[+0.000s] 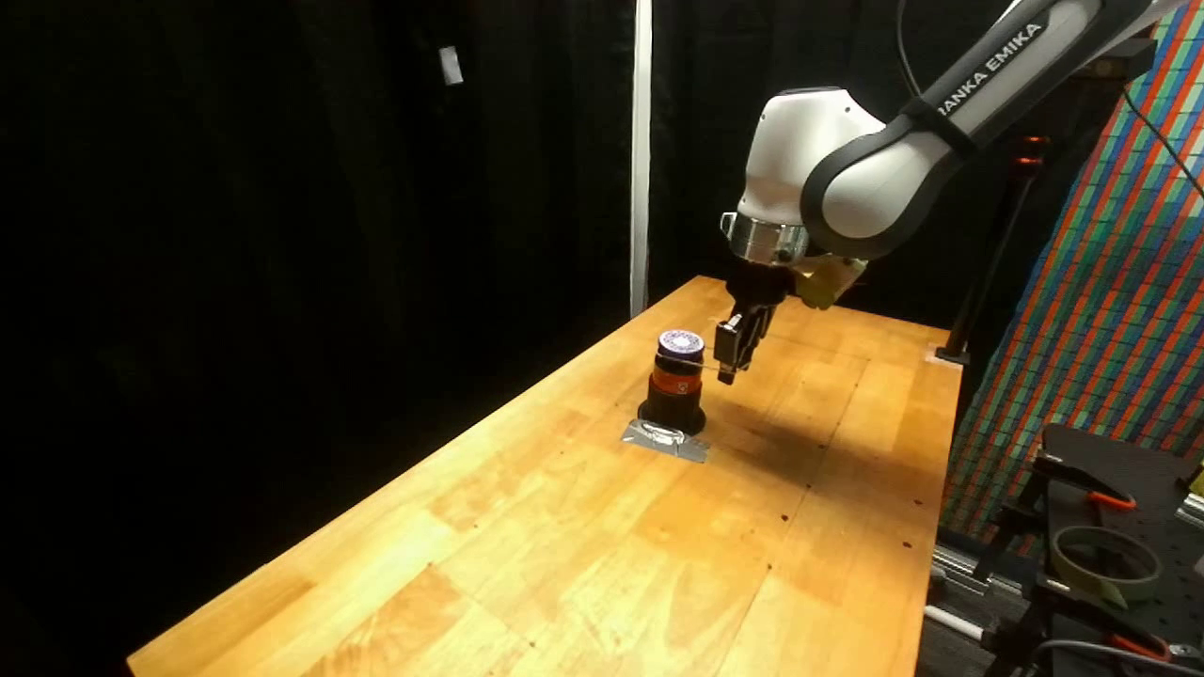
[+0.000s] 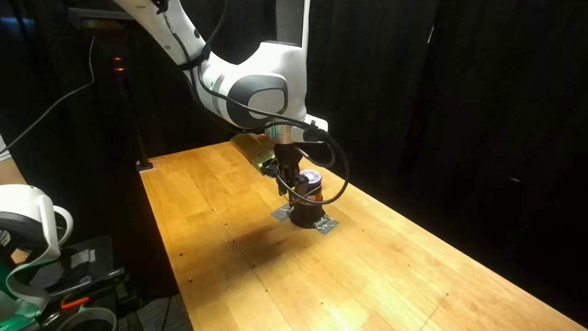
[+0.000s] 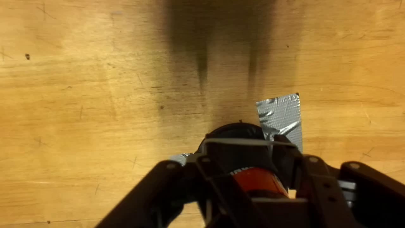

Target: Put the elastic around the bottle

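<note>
The dark bottle [image 1: 675, 384] has an orange-red band and a white-and-purple patterned top. It stands upright in a black base [image 2: 307, 216] and also shows in an exterior view and the wrist view [image 3: 258, 180]. My gripper [image 1: 734, 362] is beside its upper part, fingers pointing down; it also shows in an exterior view [image 2: 294, 193]. In the wrist view, the fingers [image 3: 243, 144] are apart, with the thin pale elastic [image 3: 237, 141] stretched across their tips. In an exterior view, the elastic [image 1: 701, 364] runs from the fingers across the bottle below its top. Its far side is hidden.
Grey tape [image 1: 665, 440] holds the base to the wooden table [image 1: 602, 564]; another piece [image 2: 281, 212] is on the opposite side. A black cable [image 2: 345, 172] hangs from the wrist near the bottle. A side cart [image 1: 1129, 451] bears a tape roll [image 1: 1143, 583].
</note>
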You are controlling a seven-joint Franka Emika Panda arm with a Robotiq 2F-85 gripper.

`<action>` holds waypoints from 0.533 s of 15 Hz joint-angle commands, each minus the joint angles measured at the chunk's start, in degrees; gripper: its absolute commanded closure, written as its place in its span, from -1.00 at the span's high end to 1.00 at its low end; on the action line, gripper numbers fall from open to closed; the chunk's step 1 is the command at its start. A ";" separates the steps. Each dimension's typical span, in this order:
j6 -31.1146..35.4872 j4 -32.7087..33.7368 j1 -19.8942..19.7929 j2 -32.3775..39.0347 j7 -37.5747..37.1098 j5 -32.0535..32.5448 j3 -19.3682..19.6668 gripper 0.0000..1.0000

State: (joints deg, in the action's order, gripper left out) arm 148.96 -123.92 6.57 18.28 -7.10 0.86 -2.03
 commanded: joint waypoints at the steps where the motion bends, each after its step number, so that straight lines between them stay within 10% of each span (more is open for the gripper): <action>1: 5.62 -7.84 -2.11 -5.66 4.59 -3.14 -2.06 -0.61; 8: 30.68 -17.70 -10.79 -6.96 21.65 -23.17 -15.03 -0.96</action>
State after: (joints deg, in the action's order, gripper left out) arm 170.65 -136.89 1.16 13.08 5.88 -12.95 -9.17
